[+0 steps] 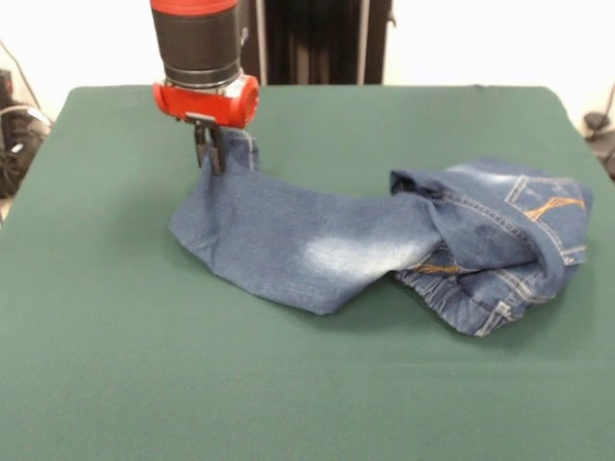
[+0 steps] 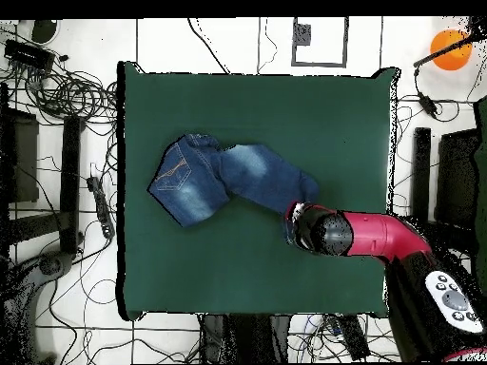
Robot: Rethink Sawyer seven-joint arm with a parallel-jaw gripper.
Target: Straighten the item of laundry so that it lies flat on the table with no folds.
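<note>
The blue denim jeans lie crumpled on the dark green table. The waist and stitched pocket are bunched at the right, and one leg stretches left with a faded patch. My gripper stands at the leg's far left end, shut on the hem, which is pulled up a little against the fingers. In the overhead view the jeans lie left of centre on the table, and the red arm covers the gripper at the leg's right end.
Cables and equipment lie on the floor round the table. An orange round object sits off the table's corner. The robot's base stands beside the table's edge.
</note>
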